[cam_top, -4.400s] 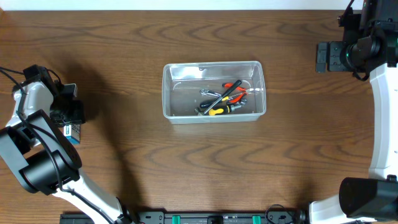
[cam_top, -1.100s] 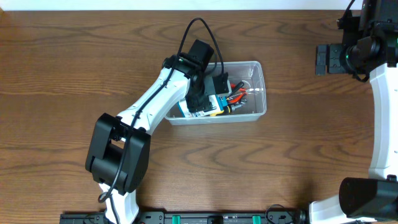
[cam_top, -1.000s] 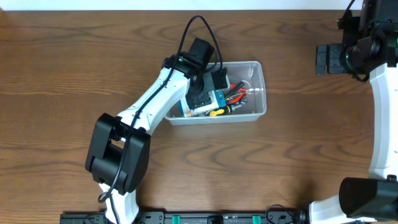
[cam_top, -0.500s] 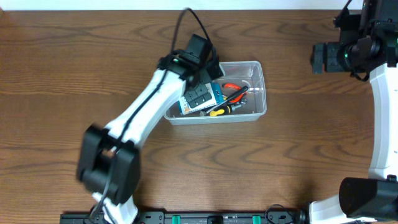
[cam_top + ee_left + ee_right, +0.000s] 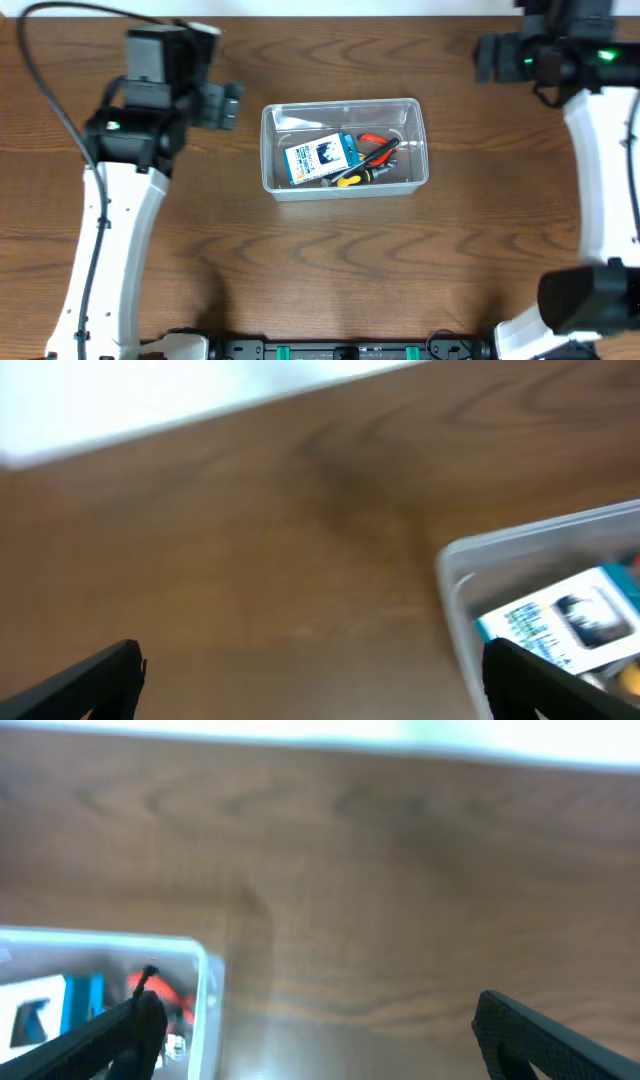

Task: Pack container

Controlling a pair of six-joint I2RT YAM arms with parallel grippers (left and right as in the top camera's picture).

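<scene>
Both wide | left tool (image 5: 228, 105) well clear of container (image 5: 340, 103) rim | right tool (image 5: 487, 58) well apart

Both wrist views are smeared with blur, and each tool, the left tool (image 5: 315, 682) and the right tool (image 5: 330, 1032), shows only two dark fingertips at the lower corners, the rest cut off by the frame. The container (image 5: 545, 555) is clipped there to one corner. Overhead, the blue-white box (image 5: 322, 158) covers part of the hand tools (image 5: 372, 158) — red-handled pliers and a yellow-and-black screwdriver still show.
</scene>
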